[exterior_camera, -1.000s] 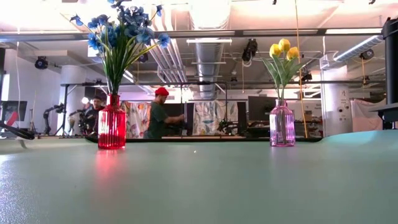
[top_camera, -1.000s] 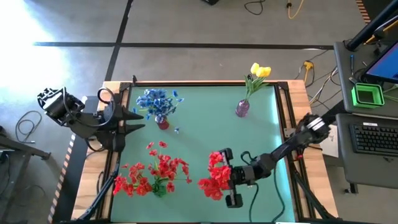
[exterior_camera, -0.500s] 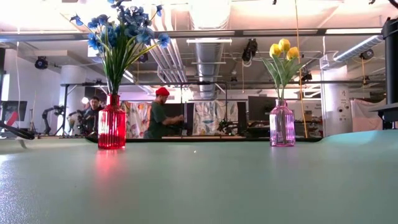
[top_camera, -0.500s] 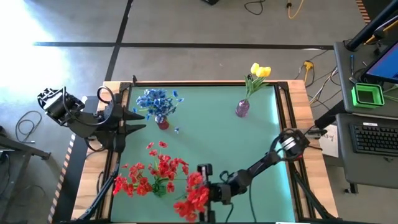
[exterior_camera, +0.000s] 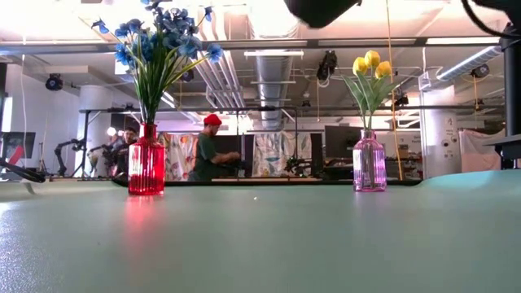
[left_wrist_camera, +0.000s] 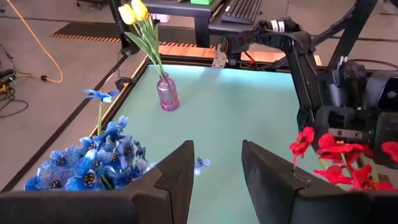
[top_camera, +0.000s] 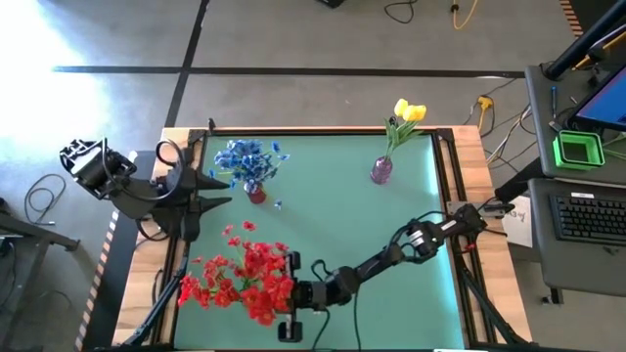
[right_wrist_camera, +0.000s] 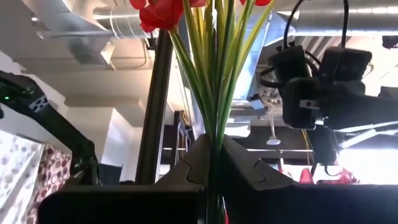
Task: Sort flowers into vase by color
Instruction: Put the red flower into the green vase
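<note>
- Bottom centre of the high view: the right gripper [top_camera: 293, 296], clamped on a bunch of red artificial flowers with green stems [top_camera: 262, 289], beside more red flowers [top_camera: 217, 284] standing on the green table [top_camera: 333, 220].
- Left edge: the left gripper [top_camera: 220, 190], fingers parted, empty.
- Upper part: blue flowers in a red glass vase [top_camera: 256, 194]; yellow tulips in a pink glass vase [top_camera: 380, 171].

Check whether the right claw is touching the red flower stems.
Touching. The right wrist view shows the right claw shut on the red flower stems, green stalks pinched between both fingers with no gap.

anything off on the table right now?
No stray blue flower lies loose on the mat beside the red vase. Red flowers stand in a bunch at the near-left edge; the right pincer holds a red bunch.
</note>
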`<state>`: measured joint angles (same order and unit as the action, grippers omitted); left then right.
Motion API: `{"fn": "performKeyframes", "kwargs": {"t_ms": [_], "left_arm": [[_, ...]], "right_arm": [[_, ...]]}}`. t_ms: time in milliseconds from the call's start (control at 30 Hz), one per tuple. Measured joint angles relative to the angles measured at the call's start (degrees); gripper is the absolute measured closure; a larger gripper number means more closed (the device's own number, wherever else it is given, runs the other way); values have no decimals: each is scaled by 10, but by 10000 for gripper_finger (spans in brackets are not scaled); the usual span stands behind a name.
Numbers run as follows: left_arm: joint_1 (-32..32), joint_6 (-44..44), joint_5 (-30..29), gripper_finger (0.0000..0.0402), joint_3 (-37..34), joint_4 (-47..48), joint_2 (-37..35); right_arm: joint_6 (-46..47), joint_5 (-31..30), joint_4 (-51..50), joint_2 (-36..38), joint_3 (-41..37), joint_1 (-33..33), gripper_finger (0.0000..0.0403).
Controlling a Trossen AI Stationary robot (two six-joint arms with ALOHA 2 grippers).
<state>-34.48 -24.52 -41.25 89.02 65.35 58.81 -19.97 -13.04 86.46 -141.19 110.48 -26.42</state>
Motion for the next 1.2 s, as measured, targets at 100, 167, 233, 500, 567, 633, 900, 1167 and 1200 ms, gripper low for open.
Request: {"fn": "performKeyframes", "kwargs": {"t_ms": [100,167,233,500,567,633,900,1167,1200], "left_arm": [[0,10,0,279,-10,-9,0],[0,16,-1,279,-17,-17,0],[0,18,-1,279,-22,-27,1],[-4,18,24,279,-23,-23,6],[-11,18,32,279,-23,-22,6],[-19,18,32,279,-23,-22,6],[-46,13,33,279,-23,-22,9],[-72,-8,32,279,-23,-23,11],[-74,-10,33,279,-23,-23,11]], "right_arm": [[-8,0,-14,-18,27,2,385],[-29,0,-20,-24,38,2,385],[-33,0,-34,-25,44,2,385],[14,0,-88,-24,45,13,385],[27,2,-87,-24,45,16,385],[31,16,-87,-24,45,20,385],[48,29,-97,-23,45,28,385],[45,40,-103,-23,45,28,385],[45,47,-103,-23,45,28,385]]}}
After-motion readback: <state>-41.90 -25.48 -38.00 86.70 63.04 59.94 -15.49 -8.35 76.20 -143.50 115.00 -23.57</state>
